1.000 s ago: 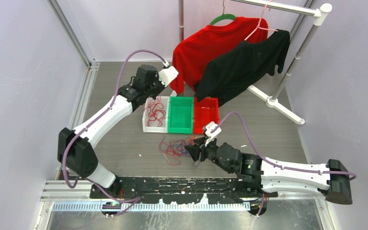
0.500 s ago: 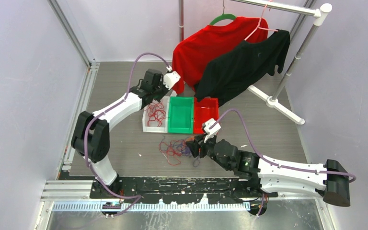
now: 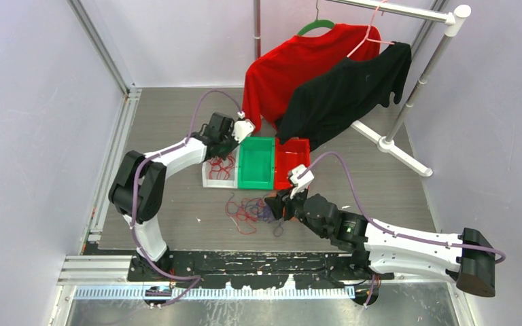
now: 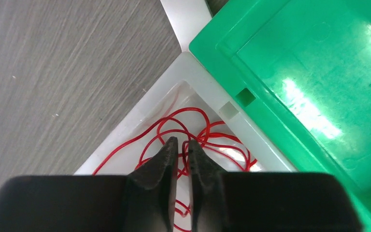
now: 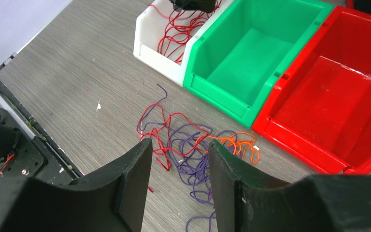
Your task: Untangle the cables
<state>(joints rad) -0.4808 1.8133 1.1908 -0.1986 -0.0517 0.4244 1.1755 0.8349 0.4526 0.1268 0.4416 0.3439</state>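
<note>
The cables (image 3: 248, 209) lie as a loose tangle of red, purple and orange wires on the grey table in front of the bins; they also show in the right wrist view (image 5: 193, 168). My right gripper (image 3: 275, 207) (image 5: 178, 144) hangs open well above the tangle's right side, touching nothing. More red cables (image 3: 223, 166) (image 4: 125, 148) lie in the white bin (image 3: 207, 178) (image 4: 125, 128). My left gripper (image 3: 228, 144) (image 4: 179, 141) is low over that bin, its jaws nearly together with a red strand in the thin slit.
A green bin (image 3: 257, 163) (image 5: 251, 58) and a red bin (image 3: 292, 166) (image 5: 338, 106) stand right of the white one. A clothes rack (image 3: 387, 144) with a red shirt (image 3: 292, 68) and a black shirt (image 3: 353, 88) stands at the back right.
My left gripper has come almost straight down to low over the white bin. My right gripper has edged forward over the tangle.
</note>
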